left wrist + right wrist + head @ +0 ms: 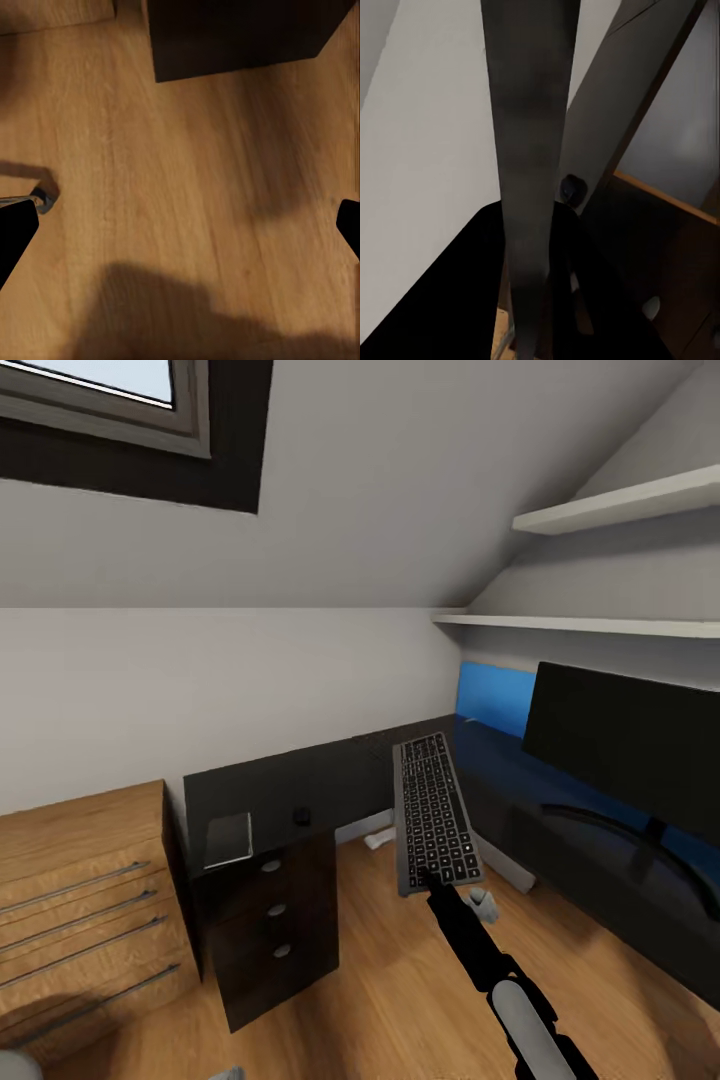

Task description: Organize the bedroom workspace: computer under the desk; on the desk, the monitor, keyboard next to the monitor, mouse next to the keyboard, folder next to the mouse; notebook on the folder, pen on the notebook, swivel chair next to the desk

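The right gripper [432, 882] is in plain view below the keyboard [435, 812], which it holds by the near short edge; the slim dark-grey slab with low black keys stands tilted in the air over the wood-plank floor [400, 970], between the two wings of the desk [330, 775]. The monitor [625, 745], cut off at the right edge, stands on the glossy black top. On the left wing lie a small black mouse [301, 815] and a thin grey notebook [229, 838], above the drawer unit [275, 920] with round silver knobs. In the left wrist view, the left gripper's black fingers [15, 232] are spread wide, holding nothing, above the floor.
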